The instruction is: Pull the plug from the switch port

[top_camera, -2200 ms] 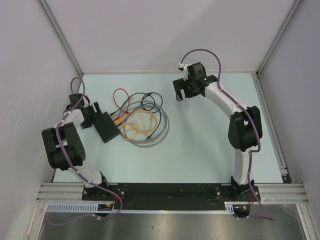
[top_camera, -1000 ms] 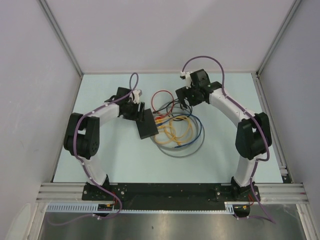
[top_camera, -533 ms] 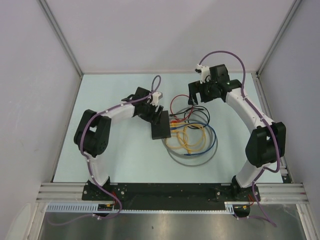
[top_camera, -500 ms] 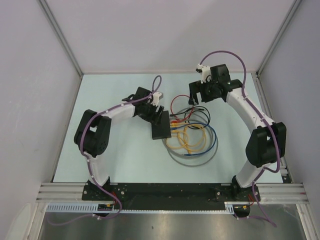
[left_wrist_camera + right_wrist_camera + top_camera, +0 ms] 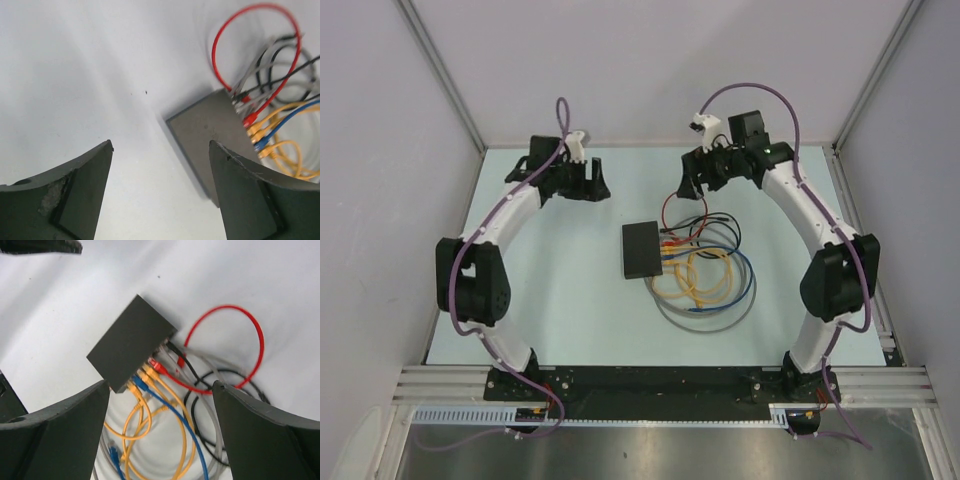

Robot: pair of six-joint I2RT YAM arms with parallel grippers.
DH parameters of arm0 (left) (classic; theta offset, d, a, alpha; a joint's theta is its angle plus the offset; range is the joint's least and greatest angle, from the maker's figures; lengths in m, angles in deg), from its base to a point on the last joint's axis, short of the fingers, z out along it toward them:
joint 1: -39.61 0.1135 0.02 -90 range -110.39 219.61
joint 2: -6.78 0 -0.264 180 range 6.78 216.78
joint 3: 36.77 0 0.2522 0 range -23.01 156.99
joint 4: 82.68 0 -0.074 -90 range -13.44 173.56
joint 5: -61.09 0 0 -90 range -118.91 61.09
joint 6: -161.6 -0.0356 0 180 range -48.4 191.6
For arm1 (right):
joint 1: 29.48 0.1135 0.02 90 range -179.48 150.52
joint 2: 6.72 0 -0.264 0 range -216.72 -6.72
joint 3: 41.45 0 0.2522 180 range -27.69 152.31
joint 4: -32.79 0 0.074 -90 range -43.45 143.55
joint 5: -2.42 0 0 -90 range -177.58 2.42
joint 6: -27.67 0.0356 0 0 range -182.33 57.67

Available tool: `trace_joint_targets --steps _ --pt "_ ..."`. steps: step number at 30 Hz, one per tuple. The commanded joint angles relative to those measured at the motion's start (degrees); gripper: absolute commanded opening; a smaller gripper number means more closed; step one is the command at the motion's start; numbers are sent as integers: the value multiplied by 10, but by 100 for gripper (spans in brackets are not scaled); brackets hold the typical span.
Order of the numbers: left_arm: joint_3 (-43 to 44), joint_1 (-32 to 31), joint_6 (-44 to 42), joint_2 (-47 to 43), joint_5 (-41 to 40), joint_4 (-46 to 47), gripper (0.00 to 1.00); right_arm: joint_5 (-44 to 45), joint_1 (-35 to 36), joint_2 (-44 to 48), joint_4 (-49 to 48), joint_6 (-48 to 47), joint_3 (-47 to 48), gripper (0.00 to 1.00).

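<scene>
Since half a second ago the left gripper (image 5: 592,189) has backed right off the switch (image 5: 643,249). It now hangs over the table (image 5: 550,290) near the back, just left of centre, well apart from it, fingers spread wide with nothing between them. The right gripper (image 5: 695,188) has slid a bit left and hovers past the cables (image 5: 705,280), also gaping and empty. The switch lies flat mid-table, ports facing right, with red, yellow, blue, black and grey cables running into that edge. The plugs (image 5: 155,365) look seated, though the wrist view's too blurry to vouch for every one.
</scene>
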Motion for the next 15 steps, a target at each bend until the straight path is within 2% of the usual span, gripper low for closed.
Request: trace_joint_targets --steps 1,5,11,15 --pt "18 24 101 -32 75 15 83 -59 1 -86 69 -50 114 84" --pt "-33 26 117 -63 108 36 81 -174 -10 -181 167 -89 214 71" --pt "-55 29 59 -59 115 14 76 -219 -9 -262 200 -148 259 63" --pt "-55 32 3 -46 171 -7 74 -239 -9 -297 218 -167 267 63"
